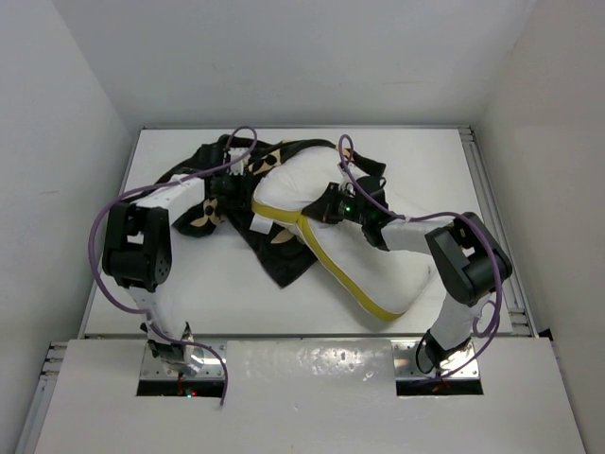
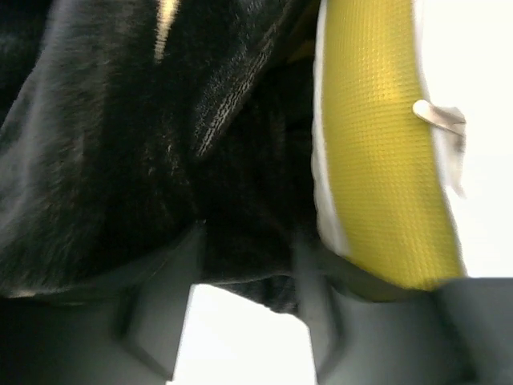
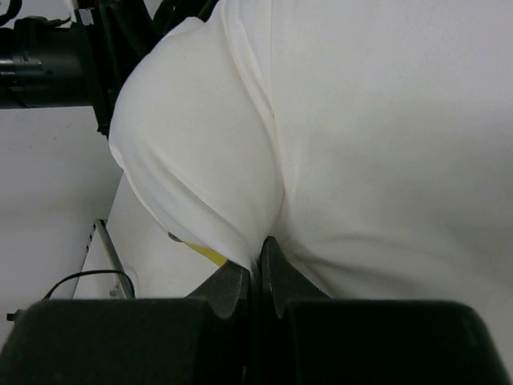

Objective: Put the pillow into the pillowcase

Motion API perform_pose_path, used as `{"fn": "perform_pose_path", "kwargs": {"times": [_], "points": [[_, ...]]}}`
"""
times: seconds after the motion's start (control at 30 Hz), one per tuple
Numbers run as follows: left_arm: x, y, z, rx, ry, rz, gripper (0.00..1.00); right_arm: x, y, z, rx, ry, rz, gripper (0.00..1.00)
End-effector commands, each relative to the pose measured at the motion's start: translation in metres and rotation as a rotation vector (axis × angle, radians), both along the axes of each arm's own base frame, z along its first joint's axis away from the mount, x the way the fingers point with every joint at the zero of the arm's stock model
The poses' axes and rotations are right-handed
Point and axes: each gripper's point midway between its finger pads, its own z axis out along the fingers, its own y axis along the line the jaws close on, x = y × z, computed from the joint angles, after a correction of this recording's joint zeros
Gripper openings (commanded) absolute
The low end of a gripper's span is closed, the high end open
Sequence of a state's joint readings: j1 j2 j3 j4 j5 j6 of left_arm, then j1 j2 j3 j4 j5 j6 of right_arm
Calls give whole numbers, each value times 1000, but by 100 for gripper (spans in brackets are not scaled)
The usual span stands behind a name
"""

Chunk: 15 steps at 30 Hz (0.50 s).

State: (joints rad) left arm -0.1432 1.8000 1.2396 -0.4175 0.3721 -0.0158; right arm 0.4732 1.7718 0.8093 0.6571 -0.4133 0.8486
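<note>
Two end effectors, one soft pillow at the case's mouth

Plump and white, the pillow lies slantwise on the desk, its far end against the limp black velvet pillowcase. I judge it light and squashy, best held by its cover or the woven yellow band. My right end effector is clenched on a cover fold. My left end effector straddles velvet, and I cannot tell whether it grips.

I am reading the pillow and pillowcase as filling the table's middle; the left arm and right arm are crowding both flanks, leaving the near-left strip passable.
</note>
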Motion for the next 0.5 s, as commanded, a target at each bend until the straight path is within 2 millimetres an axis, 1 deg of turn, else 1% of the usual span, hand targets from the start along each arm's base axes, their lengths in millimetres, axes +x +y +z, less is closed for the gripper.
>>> {"fn": "perform_pose_path", "kwargs": {"times": [0.0, 0.03, 0.07, 0.1, 0.17, 0.2, 0.23, 0.3, 0.37, 0.4, 0.43, 0.47], "points": [[-1, -23, -9, 99, -25, -142, 54, 21, 0, 55, 66, -142, -33, 0], [-3, -24, -15, 147, -20, -157, 56, 20, 0, 56, 65, -147, -32, 0], [-10, -27, -27, 168, 8, -186, 58, 20, -1, 56, 62, -147, -33, 0], [-14, -33, -32, 167, 19, -205, 61, 20, -1, 57, 60, -152, -32, 0], [-20, -38, -40, 138, 44, -220, 64, 20, -2, 55, 55, -152, -33, 0], [-21, -38, -48, 138, 62, -214, 65, 19, -1, 57, 57, -153, -31, 0], [-21, -38, -50, 143, 65, -212, 67, 18, -2, 54, 56, -146, -30, 0], [-14, -32, -58, 178, 70, -184, 65, 17, -2, 56, 57, -152, -35, 0], [-7, -26, -60, 199, 71, -166, 55, 16, -4, 55, 55, -151, -36, 0], [-6, -24, -60, 198, 74, -157, 36, 14, -4, 55, 53, -152, -37, 0], [-5, -23, -59, 191, 73, -157, 24, 14, -5, 55, 52, -154, -37, 0], [-1, -21, -51, 183, 61, -152, 14, 13, -5, 53, 50, -151, -39, 0]]}}
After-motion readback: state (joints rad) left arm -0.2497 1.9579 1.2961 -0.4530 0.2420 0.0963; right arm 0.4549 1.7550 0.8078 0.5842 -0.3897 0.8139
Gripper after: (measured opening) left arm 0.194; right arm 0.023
